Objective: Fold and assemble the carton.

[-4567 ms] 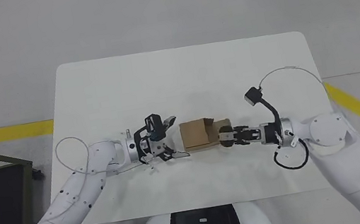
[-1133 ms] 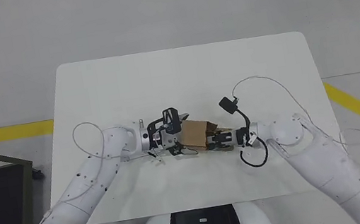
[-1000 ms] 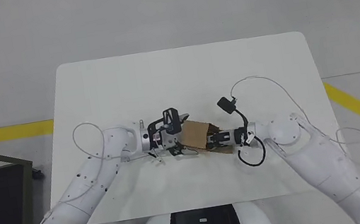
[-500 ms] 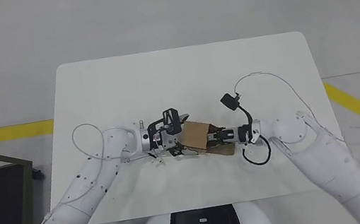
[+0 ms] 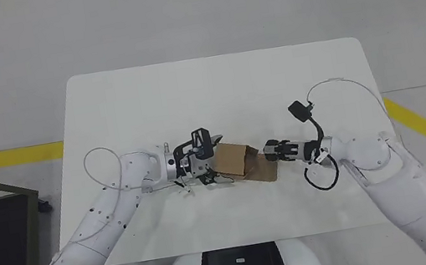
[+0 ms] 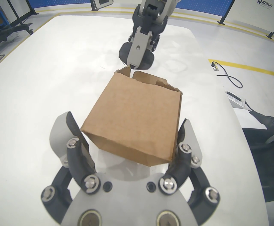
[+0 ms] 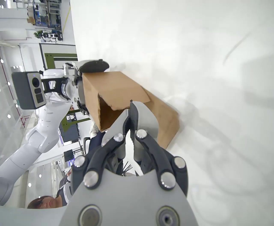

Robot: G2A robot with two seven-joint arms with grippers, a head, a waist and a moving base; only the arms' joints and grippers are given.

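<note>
Bench surface: white table, with the carton near its front middle.

Your left gripper is open around the carton. One finger sits on each side of the closed end, but it is not clamped there.

Your right gripper has its fingers together with nothing seen between them. Its tip is at the rim of the open end; contact looks likely but cannot be confirmed.

The carton's long axis runs along the line between your two grippers, slightly skewed across the table. The mouth points at the right arm. One flap lies flat on the table just beside the right fingertips.

Judgement: folding the flap falls to the right arm, which is nearer, while the left arm can steady the carton.
</note>
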